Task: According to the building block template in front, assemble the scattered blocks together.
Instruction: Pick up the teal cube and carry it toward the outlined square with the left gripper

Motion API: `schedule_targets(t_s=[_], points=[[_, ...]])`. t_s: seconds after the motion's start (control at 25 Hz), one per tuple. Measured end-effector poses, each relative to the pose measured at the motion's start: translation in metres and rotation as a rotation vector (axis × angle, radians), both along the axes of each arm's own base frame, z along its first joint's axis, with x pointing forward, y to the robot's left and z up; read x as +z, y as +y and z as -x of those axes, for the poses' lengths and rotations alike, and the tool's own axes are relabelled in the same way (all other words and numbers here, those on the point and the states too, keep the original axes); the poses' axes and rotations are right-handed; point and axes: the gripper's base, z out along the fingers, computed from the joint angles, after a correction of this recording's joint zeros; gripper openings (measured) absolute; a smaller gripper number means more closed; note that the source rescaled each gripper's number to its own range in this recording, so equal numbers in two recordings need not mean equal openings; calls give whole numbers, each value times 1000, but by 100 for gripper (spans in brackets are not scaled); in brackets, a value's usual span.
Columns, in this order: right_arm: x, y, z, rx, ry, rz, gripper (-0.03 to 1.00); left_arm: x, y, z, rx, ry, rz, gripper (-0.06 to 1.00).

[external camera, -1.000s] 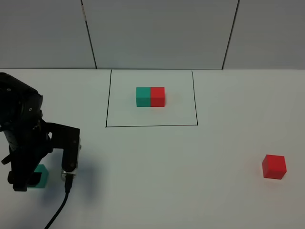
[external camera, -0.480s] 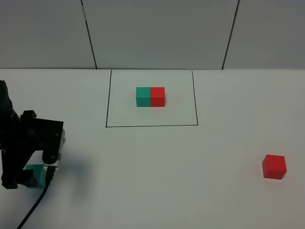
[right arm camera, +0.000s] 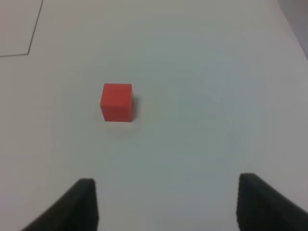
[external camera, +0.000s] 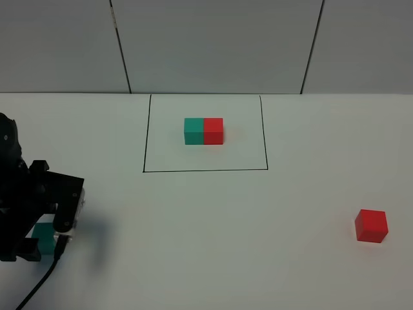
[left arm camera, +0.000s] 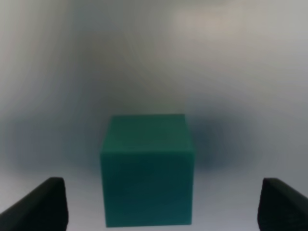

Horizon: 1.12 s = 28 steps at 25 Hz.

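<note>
Exterior high view: at far left we saw the left gripper (left arm camera: 166, 206), jaws spread wide to either side of the teal cube (external camera: 44, 235), not touching it. Farther back, at centre, the building block template (external camera: 203, 131) lay inside its black rectangle (external camera: 143, 142), long axis left to right, teal end left, red end right. At right sat the red cube (external camera: 371, 225); the right gripper (right arm camera: 175, 204) had its jaws spread and empty, short of it.

Left arm (external camera: 32, 206) bent low over the near left corner of the counter (external camera: 213, 226), wrist pointed down, the left jaws parted wide with black fingertips (left arm camera: 38, 207) at either side of its wrist view. The right arm is outside the high camera's sight. The right jaws also stand apart, fingertips (right arm camera: 82, 204) well separated.
</note>
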Motion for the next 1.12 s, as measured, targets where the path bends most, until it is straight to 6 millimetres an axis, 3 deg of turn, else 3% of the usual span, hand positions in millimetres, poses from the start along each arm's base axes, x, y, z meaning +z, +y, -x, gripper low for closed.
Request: schedule_targets(t_s=[0.44,1.12], points=[[0,0,0,0,0,0,57,-17,21,-5,29,16,-32,86],[0,0,0,0,0,0,57,-23,14,-13,50,-51,43,86]])
